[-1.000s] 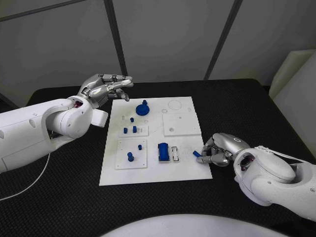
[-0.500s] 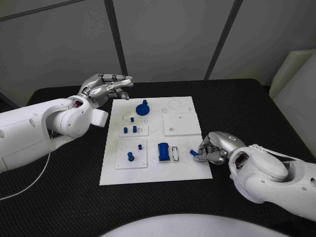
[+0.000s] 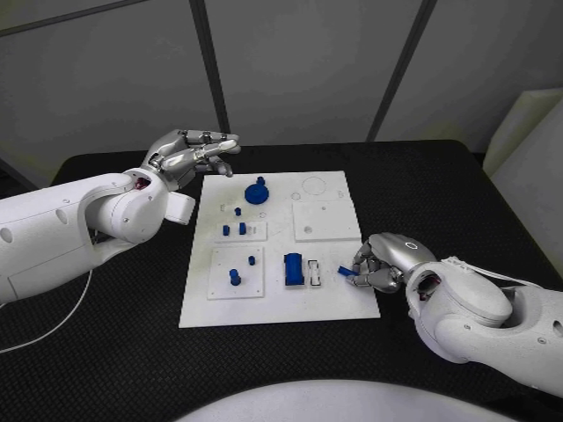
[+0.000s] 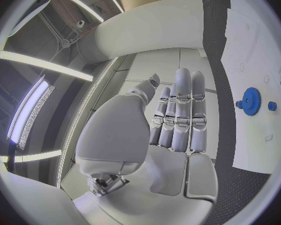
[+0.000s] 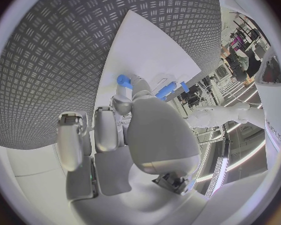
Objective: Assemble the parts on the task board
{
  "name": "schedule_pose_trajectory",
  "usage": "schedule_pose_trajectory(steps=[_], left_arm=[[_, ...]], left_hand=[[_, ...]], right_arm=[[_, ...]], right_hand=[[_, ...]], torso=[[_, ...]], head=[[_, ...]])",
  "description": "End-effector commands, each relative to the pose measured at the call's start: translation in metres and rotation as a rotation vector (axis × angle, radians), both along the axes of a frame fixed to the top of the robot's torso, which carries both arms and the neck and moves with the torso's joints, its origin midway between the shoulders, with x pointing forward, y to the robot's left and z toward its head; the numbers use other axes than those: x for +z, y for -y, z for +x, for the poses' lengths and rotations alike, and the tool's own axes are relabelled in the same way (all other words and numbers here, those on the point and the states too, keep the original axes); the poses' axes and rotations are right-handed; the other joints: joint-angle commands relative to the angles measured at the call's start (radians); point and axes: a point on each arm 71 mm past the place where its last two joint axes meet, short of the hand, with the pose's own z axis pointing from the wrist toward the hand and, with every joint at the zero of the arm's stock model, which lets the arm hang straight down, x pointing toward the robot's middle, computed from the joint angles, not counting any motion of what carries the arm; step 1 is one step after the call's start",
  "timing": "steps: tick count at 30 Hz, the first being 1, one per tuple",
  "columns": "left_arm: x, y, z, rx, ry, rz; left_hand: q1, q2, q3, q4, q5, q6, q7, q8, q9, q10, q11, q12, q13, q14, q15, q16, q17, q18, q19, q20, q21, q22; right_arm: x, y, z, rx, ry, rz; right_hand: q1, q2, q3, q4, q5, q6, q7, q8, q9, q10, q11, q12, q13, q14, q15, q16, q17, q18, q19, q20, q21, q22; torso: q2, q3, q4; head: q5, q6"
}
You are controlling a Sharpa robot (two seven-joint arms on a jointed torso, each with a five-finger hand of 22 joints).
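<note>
- The white rectangular task board [image 3: 281,251] lies flat in the middle of the black textured tabletop [image 3: 459,202].
- The right silver hand [image 3: 381,262] is at the board's edge at about 4 o'clock. Its fingers [image 3: 365,274] are curled in and pinch a small blue part [image 3: 349,272] just above the board surface. In the right wrist view the same blue part [image 5: 124,80] shows at the fingertips, over the white plate.
- The left silver hand [image 3: 190,151] hovers above the tabletop at about 10 o'clock, just beside the far corner of the board. In the left wrist view its fingers [image 4: 181,110] are stretched out straight and close together, and they hold nothing.
- A blue round gear-shaped part with a knob [image 3: 256,192] stands on the far part of the board, toward 12 o'clock.
- Several small blue pegs [image 3: 235,229] stand in a raised white square near the middle of the board, on the 9 o'clock side.
- More blue pegs [image 3: 235,277] stand in another white square toward 7 o'clock.
- A dark blue rectangular block [image 3: 292,269] stands near the middle of the near part of the board, just beside a narrow white slot [image 3: 313,272].
</note>
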Motion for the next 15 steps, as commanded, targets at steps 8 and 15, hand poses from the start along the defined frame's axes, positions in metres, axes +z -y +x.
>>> schedule_pose_trajectory(steps=[8, 15], left_arm=[[0.0015, 0.0016, -0.0002, -0.011, 0.006, -0.01], [0.0015, 0.0018, -0.0003, -0.01, 0.006, -0.009]], left_hand=[[0.002, 0.009, -0.007, -0.001, -0.003, -0.006, -0.001, -0.003, -0.001, -0.005, -0.002, -0.003, 0.001, 0.002, 0.0, -0.006, 0.001, -0.013, 0.007, -0.003, -0.005, -0.001], [0.002, 0.009, -0.007, -0.001, -0.003, -0.006, -0.001, -0.003, -0.001, -0.005, -0.002, -0.003, 0.001, 0.002, 0.0, -0.006, 0.001, -0.013, 0.007, -0.003, -0.005, -0.001]], right_arm=[[0.0035, -0.0024, -0.0117, -0.062, -0.058, 0.12], [0.0069, -0.0069, -0.0146, -0.095, -0.075, 0.226]], right_hand=[[0.002, 0.035, 0.021, -0.002, 0.012, 0.01, -0.001, 0.008, 0.006, 0.015, -0.008, 0.017, 0.01, 0.032, -0.007, 0.013, 0.014, -0.015, 0.103, -0.008, 0.003, 0.263], [-0.013, 0.037, 0.019, 0.008, 0.013, 0.013, -0.002, 0.008, 0.005, 0.022, -0.009, 0.026, 0.017, 0.034, -0.008, 0.017, 0.021, -0.015, 0.103, -0.009, 0.003, 0.263]], torso=[[-0.001, -0.0006, 0.001], [0.0, -0.0004, 0.0]], head=[[0.0, 0.005], [0.002, 0.006]])
